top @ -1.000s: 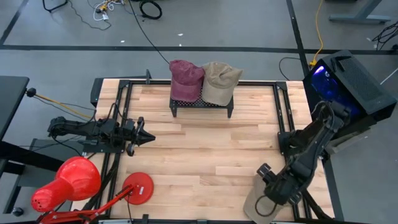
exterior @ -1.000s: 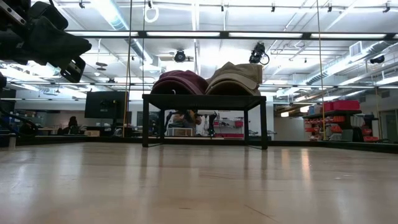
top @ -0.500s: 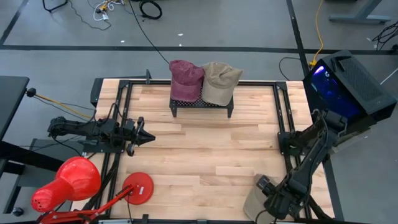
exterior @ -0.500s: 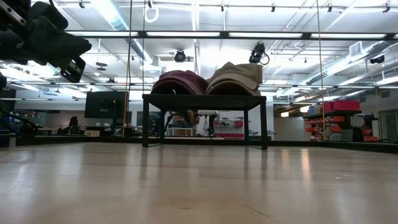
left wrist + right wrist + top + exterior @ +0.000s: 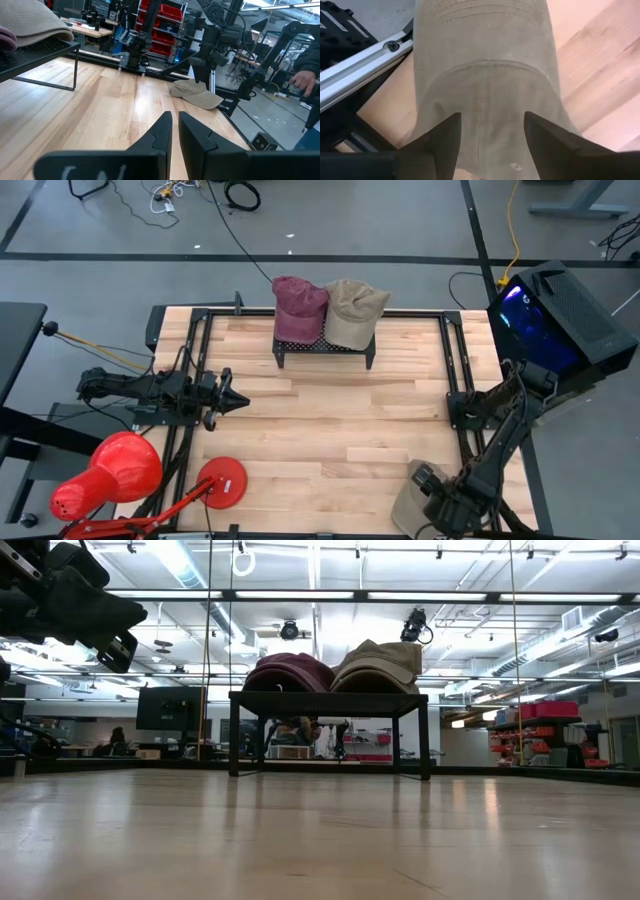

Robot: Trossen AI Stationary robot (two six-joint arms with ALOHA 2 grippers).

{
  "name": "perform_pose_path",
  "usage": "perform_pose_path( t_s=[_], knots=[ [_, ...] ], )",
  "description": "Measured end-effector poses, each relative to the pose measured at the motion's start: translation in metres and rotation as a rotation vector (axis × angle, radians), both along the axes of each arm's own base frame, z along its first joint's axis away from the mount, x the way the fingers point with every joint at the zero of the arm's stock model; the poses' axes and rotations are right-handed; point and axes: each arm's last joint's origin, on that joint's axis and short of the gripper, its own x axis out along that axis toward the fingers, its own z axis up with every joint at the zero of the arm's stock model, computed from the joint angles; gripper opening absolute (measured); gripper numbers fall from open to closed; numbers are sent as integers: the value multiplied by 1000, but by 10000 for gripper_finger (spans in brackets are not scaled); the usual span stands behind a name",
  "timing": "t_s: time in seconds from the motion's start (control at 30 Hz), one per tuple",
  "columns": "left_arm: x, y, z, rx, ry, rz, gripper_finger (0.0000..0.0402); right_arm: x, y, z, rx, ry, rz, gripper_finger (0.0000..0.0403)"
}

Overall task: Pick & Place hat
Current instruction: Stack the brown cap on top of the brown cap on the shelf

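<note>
A grey floor [image 5: 350, 225] crossed by dark lines and cables [image 5: 240, 195] is seen around the wooden table [image 5: 330, 410]. Long ceiling lights [image 5: 185, 560] are seen overhead, and red storage bins [image 5: 540, 710] are kept on shelves.

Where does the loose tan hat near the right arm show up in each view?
High: tan hat at the table's near right corner, under the right gripper.
Low: not in it.
Left wrist, by the far table edge.
Right wrist, fills the frame between open fingers.
Shared landmark: rack.

Right gripper [image 5: 490, 137] spread open; left gripper [image 5: 175, 131] closed.
</note>
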Motion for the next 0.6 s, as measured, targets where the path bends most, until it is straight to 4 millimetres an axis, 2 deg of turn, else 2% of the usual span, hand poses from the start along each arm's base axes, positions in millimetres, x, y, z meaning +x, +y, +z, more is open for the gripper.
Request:
perform_pose_path(
  t_s=[0.33, 0.6],
  knots=[
    [0, 0, 0, 0, 0, 0, 39, -14, 7, 0, -13, -14, 16, 217],
    [0, 0, 0, 0, 0, 0, 39, -14, 7, 0, -34, -55, -11, 217]
  ],
)
